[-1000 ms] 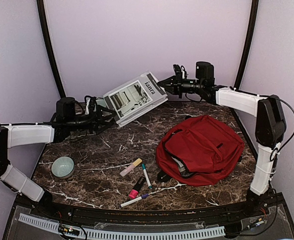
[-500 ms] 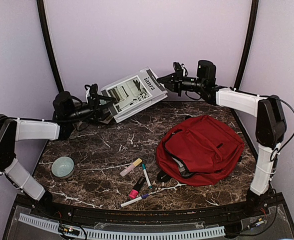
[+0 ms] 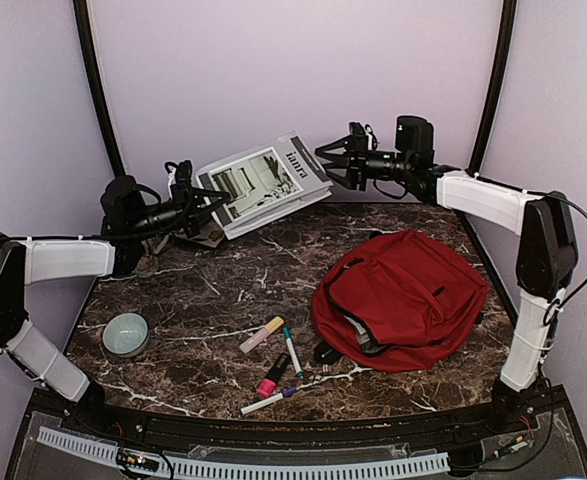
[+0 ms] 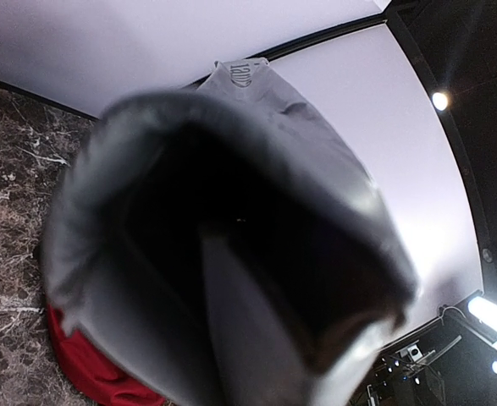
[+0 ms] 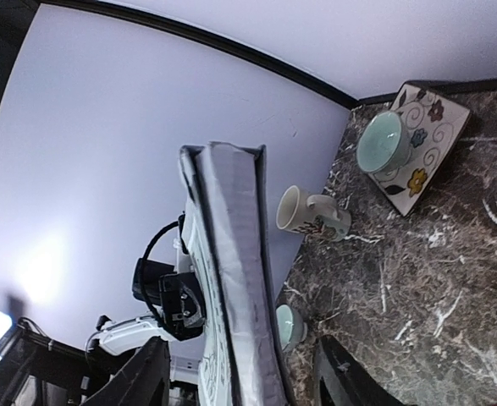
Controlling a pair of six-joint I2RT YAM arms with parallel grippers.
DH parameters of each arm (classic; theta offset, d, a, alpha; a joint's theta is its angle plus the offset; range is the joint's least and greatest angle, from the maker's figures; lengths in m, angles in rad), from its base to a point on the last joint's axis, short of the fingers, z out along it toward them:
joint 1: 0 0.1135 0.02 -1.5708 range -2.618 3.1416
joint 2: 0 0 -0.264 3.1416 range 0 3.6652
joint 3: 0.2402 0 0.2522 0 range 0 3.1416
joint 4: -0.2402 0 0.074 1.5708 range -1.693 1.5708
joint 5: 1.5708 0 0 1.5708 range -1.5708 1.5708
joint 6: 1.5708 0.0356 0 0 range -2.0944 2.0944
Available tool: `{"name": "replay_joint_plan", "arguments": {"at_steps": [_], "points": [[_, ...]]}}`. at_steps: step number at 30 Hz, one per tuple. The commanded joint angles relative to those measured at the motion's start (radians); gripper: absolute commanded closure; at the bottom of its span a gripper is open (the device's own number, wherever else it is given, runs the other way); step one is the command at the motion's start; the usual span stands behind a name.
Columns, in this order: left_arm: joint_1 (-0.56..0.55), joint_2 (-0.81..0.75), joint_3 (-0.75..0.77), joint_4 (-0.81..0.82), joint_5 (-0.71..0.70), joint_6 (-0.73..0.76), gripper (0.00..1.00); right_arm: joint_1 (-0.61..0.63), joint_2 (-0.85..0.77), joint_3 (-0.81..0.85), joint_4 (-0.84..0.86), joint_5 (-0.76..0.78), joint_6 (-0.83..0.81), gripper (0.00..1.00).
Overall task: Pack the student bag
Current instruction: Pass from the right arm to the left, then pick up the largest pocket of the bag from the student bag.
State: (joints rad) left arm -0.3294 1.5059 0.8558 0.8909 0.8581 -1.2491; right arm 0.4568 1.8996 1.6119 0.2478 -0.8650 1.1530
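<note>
The left gripper (image 3: 208, 203), wide a second ago, now pinches the book's (image 3: 263, 182) left edge, while the right gripper (image 3: 325, 166) has let go, jaws parted about its right edge.

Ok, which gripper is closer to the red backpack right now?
Right. The right gripper hangs open in the air past the far edge of the red backpack; the left gripper is at the far left of the table, shut on the magazine.
</note>
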Motion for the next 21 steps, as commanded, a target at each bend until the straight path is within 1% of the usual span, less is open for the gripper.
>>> {"name": "replay_joint_plan", "arguments": {"at_steps": [1, 2, 3, 5, 9, 13, 18, 21], "points": [[0.004, -0.091, 0.024, -0.096, -0.029, 0.062, 1.0, 0.001, -0.105, 0.08, -0.308, 0.128, -0.322, 0.16], [0.004, -0.106, 0.023, -0.122, -0.033, 0.075, 1.0, 0.003, -0.121, 0.087, -0.372, 0.167, -0.384, 0.05], [0.004, -0.116, 0.02, -0.151, -0.036, 0.092, 1.0, 0.005, -0.138, 0.089, -0.427, 0.198, -0.448, 0.01], [0.005, -0.134, 0.014, -0.203, -0.036, 0.121, 1.0, 0.009, -0.167, 0.085, -0.529, 0.254, -0.554, 0.0], [0.004, -0.154, -0.025, -0.237, -0.028, 0.139, 1.0, 0.029, -0.22, 0.047, -0.722, 0.379, -0.706, 0.0], [0.004, -0.152, -0.04, -0.292, -0.013, 0.182, 1.0, 0.09, -0.272, -0.013, -0.869, 0.494, -0.856, 0.0], [0.004, -0.133, -0.048, -0.334, 0.013, 0.238, 1.0, 0.196, -0.298, -0.039, -1.03, 0.595, -0.946, 0.0], [0.004, -0.124, -0.09, -0.289, 0.037, 0.212, 1.0, 0.253, -0.299, -0.046, -1.103, 0.691, -0.99, 0.0]]}}
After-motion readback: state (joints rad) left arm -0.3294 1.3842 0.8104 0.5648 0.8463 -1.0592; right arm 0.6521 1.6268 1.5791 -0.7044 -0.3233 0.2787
